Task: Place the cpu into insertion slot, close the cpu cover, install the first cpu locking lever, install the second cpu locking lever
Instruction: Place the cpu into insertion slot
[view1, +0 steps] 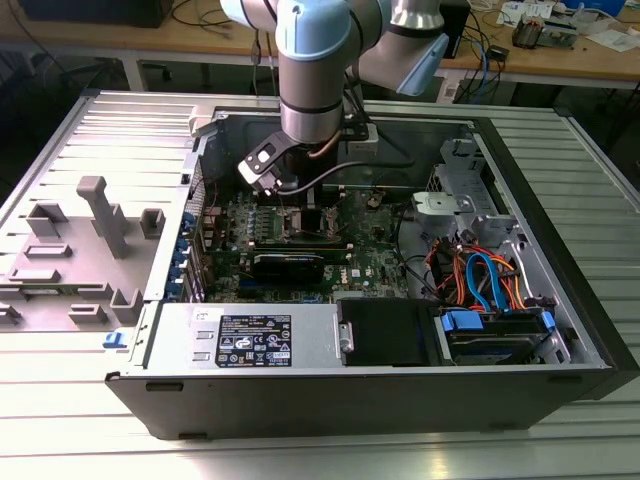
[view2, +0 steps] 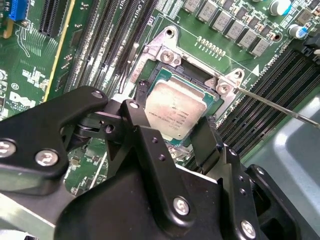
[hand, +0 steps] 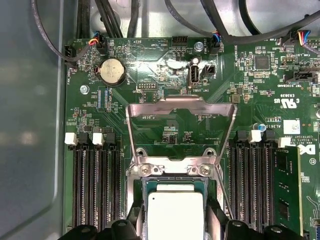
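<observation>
In both wrist views the cpu (view2: 175, 107) (hand: 175, 210), a silver-topped square chip, lies level in the insertion slot (view2: 165, 52) (hand: 170, 170). My gripper (view2: 172, 125) (hand: 176, 220) is part open around the cpu, one black finger beside each of two opposite edges. The cpu cover (hand: 180, 106), a silver window frame, stands swung back from the slot on its hinge. A thin wire locking lever (view2: 280, 107) sticks out past one corner of the slot. In the exterior view the gripper (view1: 300, 205) reaches down into the open computer case over the motherboard.
Long black memory slots (hand: 95, 185) (hand: 250, 180) flank the socket. Cables (hand: 200, 25) hang past the board's edge. A black card (view1: 290, 265), a drive bay with orange and blue cables (view1: 480, 280) and the case wall (view1: 330, 345) surround the arm. Grey fixtures (view1: 100, 220) stand on the exterior view's left.
</observation>
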